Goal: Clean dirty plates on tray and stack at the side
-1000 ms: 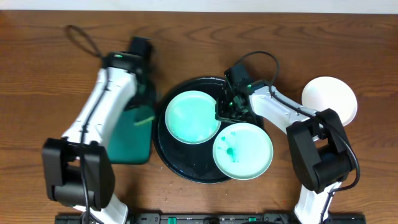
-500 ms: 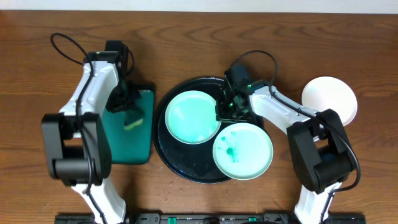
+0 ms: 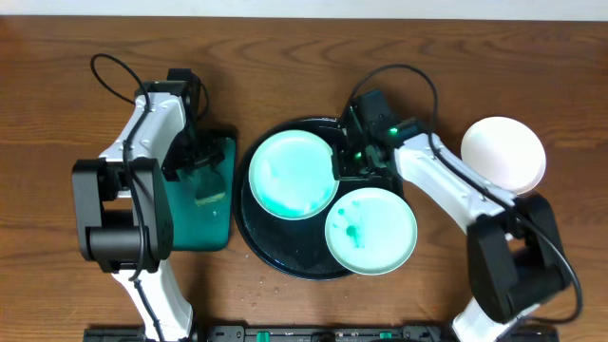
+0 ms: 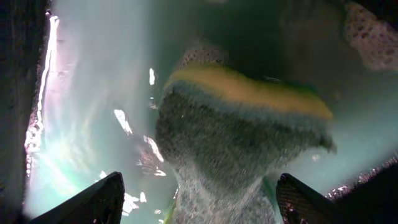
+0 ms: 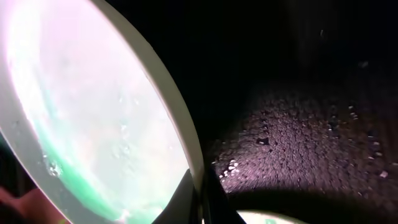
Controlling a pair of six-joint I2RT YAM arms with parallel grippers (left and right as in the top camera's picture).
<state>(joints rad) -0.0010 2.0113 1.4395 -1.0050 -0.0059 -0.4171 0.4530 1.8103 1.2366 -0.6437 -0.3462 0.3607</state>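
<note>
The left arm (image 3: pixel 147 128) and right arm (image 3: pixel 442 180) look alike: smooth white links between bulky black joint housings (image 3: pixel 116 217). A thin black cable (image 3: pixel 112 68) loops out from the left wrist. A second cable (image 3: pixel 404 76) arcs over the right wrist, where small green lights (image 3: pixel 386 130) glow. The left tool (image 4: pixel 198 202) ends in dark, wedge-shaped fingertips (image 4: pixel 84 202).

Overhead: fixed, straight down, far; brown wooden surface (image 3: pixel 304 57) in frame.
Left wrist: very close on yellow-and-green sponge (image 4: pixel 242 130) over wet dark-green rectangular tray (image 4: pixel 93 74); overhead shows both.
Right wrist: very close on pale mint-green round plate (image 5: pixel 93 112) and speckled large round black tray (image 5: pixel 311 124); overhead shares these.
</note>
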